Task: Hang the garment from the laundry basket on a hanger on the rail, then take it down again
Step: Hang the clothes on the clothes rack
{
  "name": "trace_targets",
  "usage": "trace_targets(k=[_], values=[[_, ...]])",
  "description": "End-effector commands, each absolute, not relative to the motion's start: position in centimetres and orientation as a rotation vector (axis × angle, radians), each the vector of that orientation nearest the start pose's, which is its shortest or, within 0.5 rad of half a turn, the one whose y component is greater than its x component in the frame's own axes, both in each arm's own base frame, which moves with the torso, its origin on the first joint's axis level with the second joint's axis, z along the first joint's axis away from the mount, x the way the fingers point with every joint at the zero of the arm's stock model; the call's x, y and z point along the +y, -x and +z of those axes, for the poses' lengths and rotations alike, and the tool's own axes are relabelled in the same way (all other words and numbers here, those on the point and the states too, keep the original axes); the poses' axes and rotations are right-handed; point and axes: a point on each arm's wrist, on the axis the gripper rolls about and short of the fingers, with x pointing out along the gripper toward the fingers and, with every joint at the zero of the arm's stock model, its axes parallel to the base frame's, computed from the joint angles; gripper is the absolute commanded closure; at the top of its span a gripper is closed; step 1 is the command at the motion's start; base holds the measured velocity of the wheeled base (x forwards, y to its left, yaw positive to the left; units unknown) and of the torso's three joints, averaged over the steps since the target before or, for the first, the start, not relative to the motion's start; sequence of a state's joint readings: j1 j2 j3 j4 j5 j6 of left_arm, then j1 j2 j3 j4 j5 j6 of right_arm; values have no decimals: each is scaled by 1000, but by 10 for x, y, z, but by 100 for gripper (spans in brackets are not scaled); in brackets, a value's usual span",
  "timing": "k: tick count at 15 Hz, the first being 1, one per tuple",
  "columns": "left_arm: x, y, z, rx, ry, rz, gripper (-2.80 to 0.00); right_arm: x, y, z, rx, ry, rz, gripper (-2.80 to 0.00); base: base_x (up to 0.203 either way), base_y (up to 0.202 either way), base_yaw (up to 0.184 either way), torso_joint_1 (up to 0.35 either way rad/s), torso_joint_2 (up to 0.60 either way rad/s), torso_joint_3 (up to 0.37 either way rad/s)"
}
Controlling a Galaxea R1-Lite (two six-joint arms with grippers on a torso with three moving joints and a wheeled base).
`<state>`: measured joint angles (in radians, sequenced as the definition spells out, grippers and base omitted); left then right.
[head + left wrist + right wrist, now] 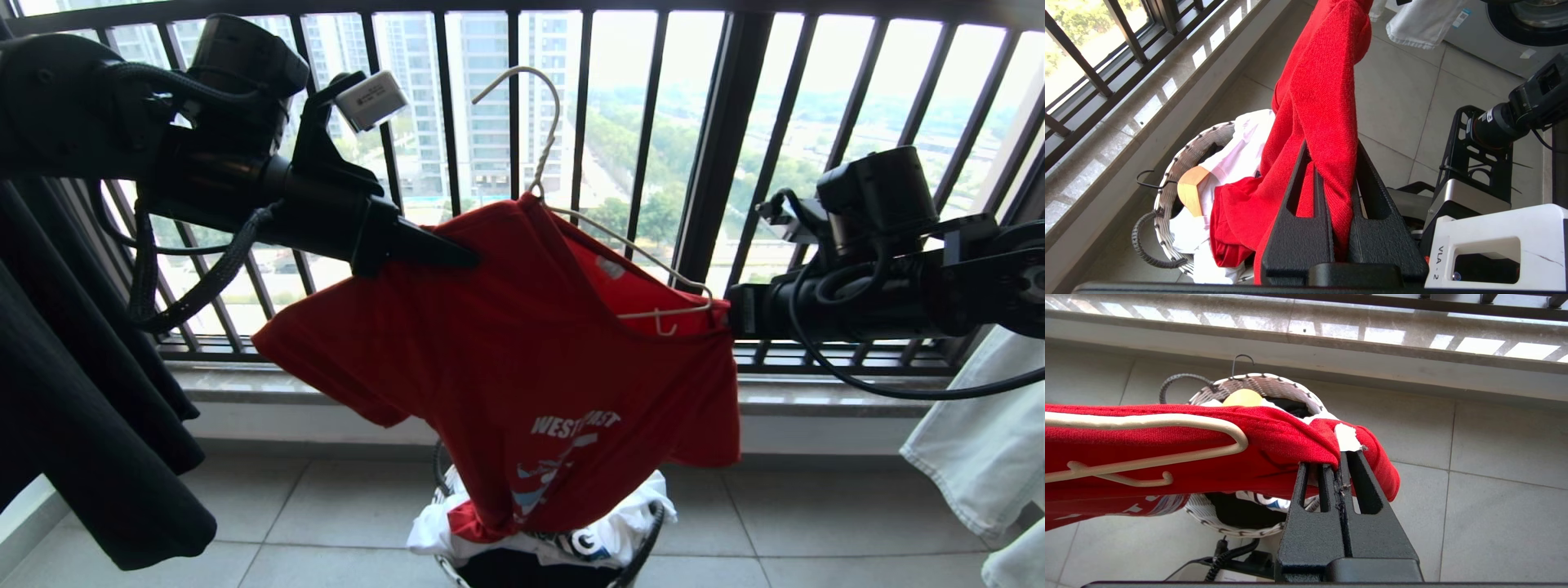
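Both claws are pinching the red shirt shut, the left claw and right claw stretching it level between them, the hanger hook pointing up above.

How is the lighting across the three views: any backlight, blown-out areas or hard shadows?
Head view: strong backlight through the window railing, sky washed out, arms and left claw near silhouette. Left wrist view: evenly lit red T-shirt. Right wrist view: barred sun patches on the sill, floor soft.
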<state>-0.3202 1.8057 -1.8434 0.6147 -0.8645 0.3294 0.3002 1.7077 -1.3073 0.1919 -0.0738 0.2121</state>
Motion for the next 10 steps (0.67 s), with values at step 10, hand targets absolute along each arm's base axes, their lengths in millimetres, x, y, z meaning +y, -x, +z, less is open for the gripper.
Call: trace_targets(k=[10], values=[[-124,-320,307,400,-125,-1216,0,92,-297,286,675,-88,231,0,0,0,0,0,0,0]])
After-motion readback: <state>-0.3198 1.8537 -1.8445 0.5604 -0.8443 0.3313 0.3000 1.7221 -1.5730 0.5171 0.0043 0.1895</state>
